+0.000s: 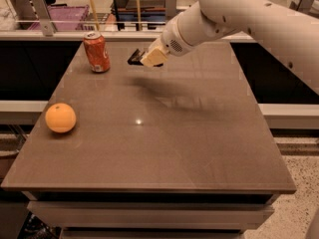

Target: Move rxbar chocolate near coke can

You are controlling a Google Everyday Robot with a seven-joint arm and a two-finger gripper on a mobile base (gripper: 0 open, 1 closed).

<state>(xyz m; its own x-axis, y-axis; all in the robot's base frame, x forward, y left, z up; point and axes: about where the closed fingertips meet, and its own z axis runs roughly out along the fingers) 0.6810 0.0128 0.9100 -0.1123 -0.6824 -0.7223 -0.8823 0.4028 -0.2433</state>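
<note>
Camera view: tool (pixel 149 59) holds rxbar chocolate (pixel 133 57) near coke can (pixel 96 52); orange (pixel 60 117) apart.

The brown table (pixel 149 153) stands on a speckled floor (pixel 304 158). Past its far left corner sits a purple bin (pixel 60 16).

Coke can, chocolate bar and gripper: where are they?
coke can (pixel 96 52), camera view, its red side.
rxbar chocolate (pixel 133 58), camera view, dark end poking from the fingers.
gripper (pixel 146 59), camera view, between fingertips, right of the can.
</note>
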